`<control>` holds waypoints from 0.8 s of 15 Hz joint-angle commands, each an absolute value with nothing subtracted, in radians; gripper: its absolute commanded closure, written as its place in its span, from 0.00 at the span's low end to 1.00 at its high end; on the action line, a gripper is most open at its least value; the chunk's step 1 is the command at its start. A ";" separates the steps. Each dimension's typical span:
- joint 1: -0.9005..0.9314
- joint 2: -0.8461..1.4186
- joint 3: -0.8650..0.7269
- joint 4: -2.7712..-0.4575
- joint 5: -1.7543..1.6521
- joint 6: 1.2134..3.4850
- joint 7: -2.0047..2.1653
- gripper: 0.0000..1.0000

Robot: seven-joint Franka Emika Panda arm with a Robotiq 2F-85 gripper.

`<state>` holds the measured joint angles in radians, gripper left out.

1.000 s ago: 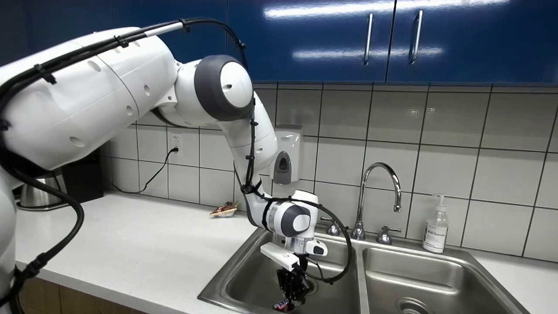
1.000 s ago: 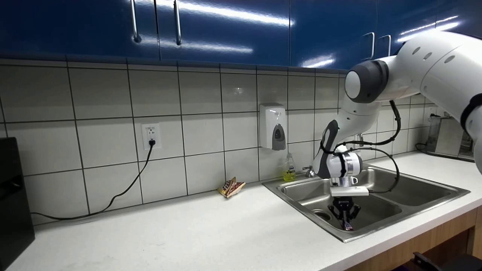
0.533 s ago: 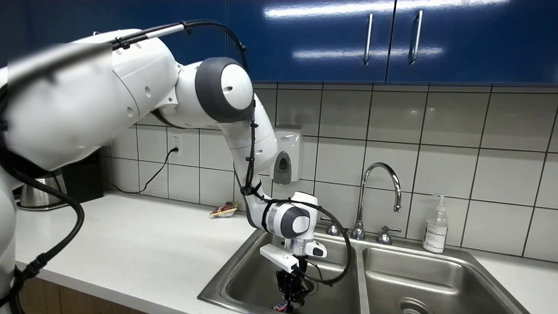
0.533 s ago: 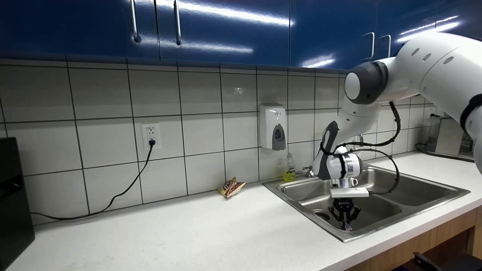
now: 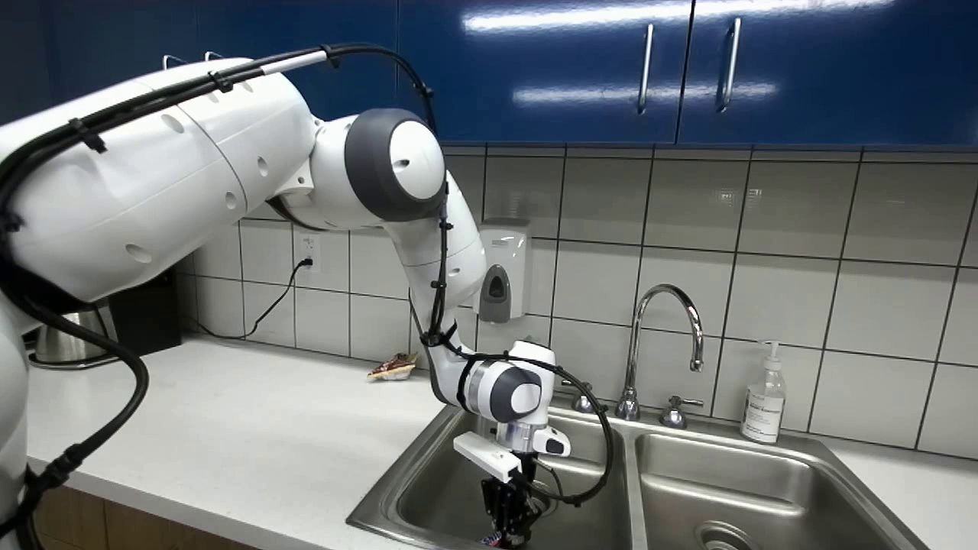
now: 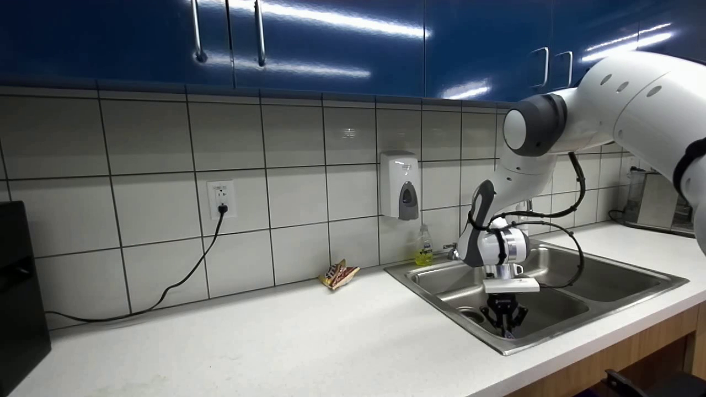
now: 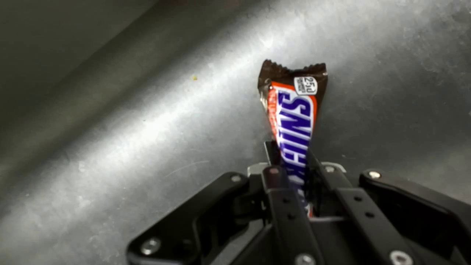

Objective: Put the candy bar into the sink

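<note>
You have the slim brown-wrapped candy bar (image 7: pixel 294 114) pinched in the jaws of your black two-finger gripper (image 7: pixel 296 158), its crimped end jutting beyond. Around the jaws is the stainless steel sink's left bowl (image 5: pixel 451 496); behind them stands the curved chrome tap (image 5: pixel 633 351).

White multi-seg. robot arm (image 5: pixel 328 176) w/ dk-grey joint bands, bent at rounded elbow (image 5: pixel 397 164), lower section (image 5: pixel 424 244) angled steeply down in both ext. views; white/grey wrist (image 5: pixel 508 389) well below elbow. Black jointed end effector (image 7: pixel 292 154) aimed approx. straight down; slim black fingers (image 7: pixel 276 180) close tog., narrow gap btwn., per wrist view.
</note>
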<state>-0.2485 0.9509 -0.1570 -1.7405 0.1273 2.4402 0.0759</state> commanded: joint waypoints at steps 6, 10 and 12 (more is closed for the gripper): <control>-0.275 0.968 -0.134 -1.711 0.137 2.436 0.050 0.96; -0.273 0.970 -0.137 -1.709 0.132 2.431 0.045 0.60; -0.269 0.966 -0.140 -1.713 0.130 2.434 0.047 0.53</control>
<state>-0.2485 0.9614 -0.1547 -1.7315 0.1273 2.4402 0.0692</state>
